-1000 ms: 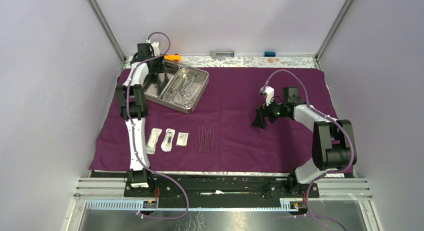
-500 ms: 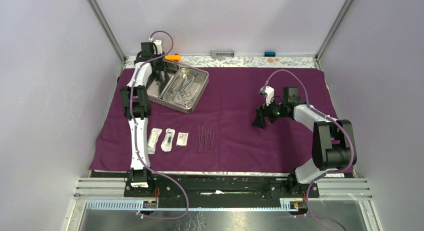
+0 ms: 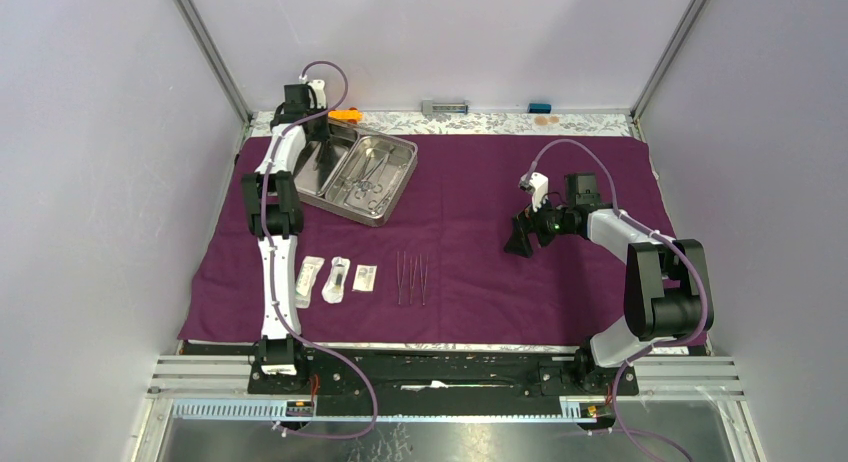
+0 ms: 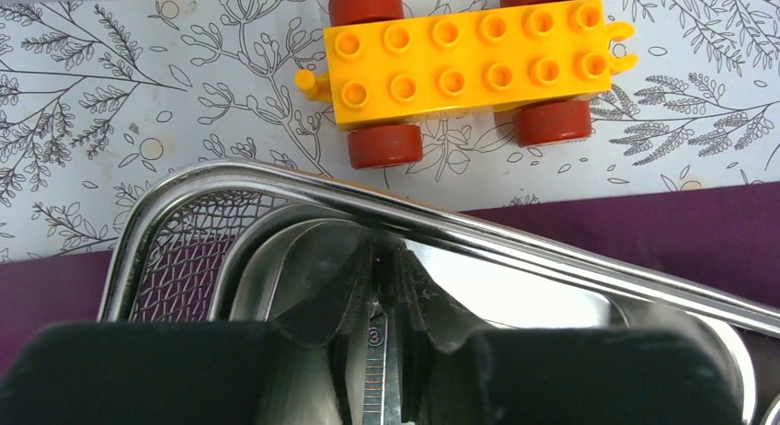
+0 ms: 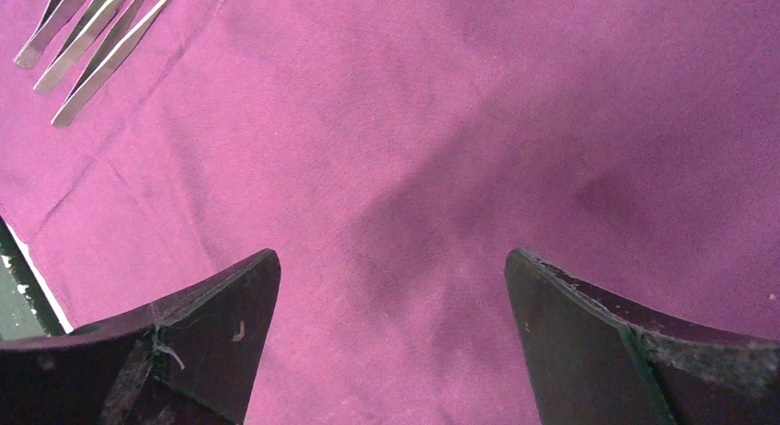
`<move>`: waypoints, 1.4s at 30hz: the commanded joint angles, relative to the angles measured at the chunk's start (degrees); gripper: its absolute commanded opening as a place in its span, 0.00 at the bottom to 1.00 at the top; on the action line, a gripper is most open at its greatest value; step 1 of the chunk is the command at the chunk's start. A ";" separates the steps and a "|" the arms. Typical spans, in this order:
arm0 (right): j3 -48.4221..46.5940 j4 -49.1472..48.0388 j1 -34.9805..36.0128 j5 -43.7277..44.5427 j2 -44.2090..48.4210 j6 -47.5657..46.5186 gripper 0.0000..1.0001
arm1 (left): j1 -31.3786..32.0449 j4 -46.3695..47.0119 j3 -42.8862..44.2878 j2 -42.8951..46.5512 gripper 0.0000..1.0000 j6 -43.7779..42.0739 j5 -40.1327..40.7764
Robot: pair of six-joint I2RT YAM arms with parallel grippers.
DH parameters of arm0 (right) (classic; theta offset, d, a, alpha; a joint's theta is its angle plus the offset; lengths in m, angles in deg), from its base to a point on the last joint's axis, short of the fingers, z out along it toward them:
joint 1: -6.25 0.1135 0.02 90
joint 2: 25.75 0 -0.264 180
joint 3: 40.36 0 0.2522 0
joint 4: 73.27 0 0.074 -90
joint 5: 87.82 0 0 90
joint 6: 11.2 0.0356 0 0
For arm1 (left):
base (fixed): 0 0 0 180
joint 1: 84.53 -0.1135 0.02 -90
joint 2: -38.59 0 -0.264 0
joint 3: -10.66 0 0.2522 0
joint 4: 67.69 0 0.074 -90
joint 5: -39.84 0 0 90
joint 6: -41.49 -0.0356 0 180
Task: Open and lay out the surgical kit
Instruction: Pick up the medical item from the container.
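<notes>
The dark purple cloth (image 3: 470, 272) lies spread over the table. On its far left stands the steel tray (image 3: 391, 198), with ring-handled forceps (image 3: 365, 177) in its right compartment. My left gripper (image 3: 318, 147) reaches into the left compartment at the tray's far corner (image 4: 276, 181). Its jaws (image 4: 384, 259) are closed onto a thin flat steel handle (image 4: 375, 370) marked with a 3. Tweezers (image 3: 411, 278) and three small packets (image 3: 335, 279) lie in a row near the front. My right gripper (image 3: 518, 244) hovers open over bare cloth (image 5: 414, 121), with the tweezer tips (image 5: 92, 39) at its upper left.
A small yellow toy car (image 4: 469, 62) sits on the patterned table cover (image 4: 110, 75) just beyond the tray's far rim. A grey object (image 3: 445, 107) and a small blue one (image 3: 540, 108) lie along the back edge. Metal frame posts rise at both back corners.
My left gripper has moved further into the tray's far corner, and its jaws have closed in from half open onto the steel handle. The right arm has not moved.
</notes>
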 commanded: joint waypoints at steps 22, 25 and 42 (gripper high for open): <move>-1.23 -0.19 -0.20 -1.22 4.01 -0.46 0.99 | 0.14 0.97 -1.74 7.51 0.00 1.85 1.77; -1.04 -0.57 -0.15 -1.66 4.95 -0.23 0.99 | 0.69 0.90 -3.08 10.69 0.00 1.68 2.72; 0.92 -5.39 0.09 -2.52 10.42 4.38 0.99 | 7.70 4.86 -27.09 36.18 0.00 7.62 6.92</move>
